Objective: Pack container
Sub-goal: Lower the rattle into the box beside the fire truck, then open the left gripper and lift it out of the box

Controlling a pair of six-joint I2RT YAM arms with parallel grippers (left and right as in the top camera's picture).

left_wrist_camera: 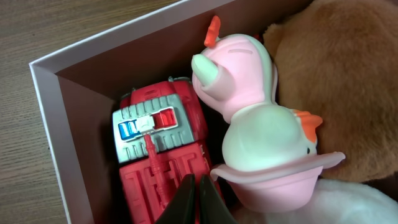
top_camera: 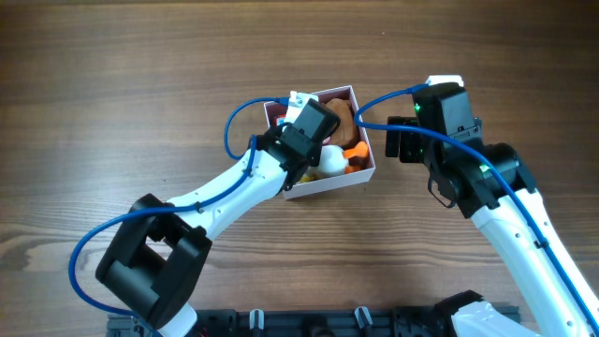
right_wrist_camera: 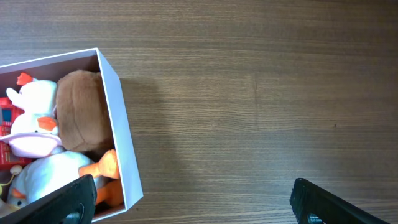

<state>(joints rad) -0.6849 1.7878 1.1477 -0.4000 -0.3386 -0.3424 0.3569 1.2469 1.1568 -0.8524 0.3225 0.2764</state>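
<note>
White arms (top_camera: 234,192), blue cables (top_camera: 236,116), perhaps LEDs (top_camera: 416,106).

I see a red plastic toy truck (left_wrist_camera: 163,167) with a silver roof light bar, touching a pale rubber duck (left_wrist_camera: 249,124) with an orange beak. A brown plush toy (left_wrist_camera: 348,81) presses against the duck. Brown wood-grain tabletop (right_wrist_camera: 249,93) lies around them.

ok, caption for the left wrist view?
Left gripper shut over a red toy truck and pink duck, beside a brown plush, inside the container.
</note>
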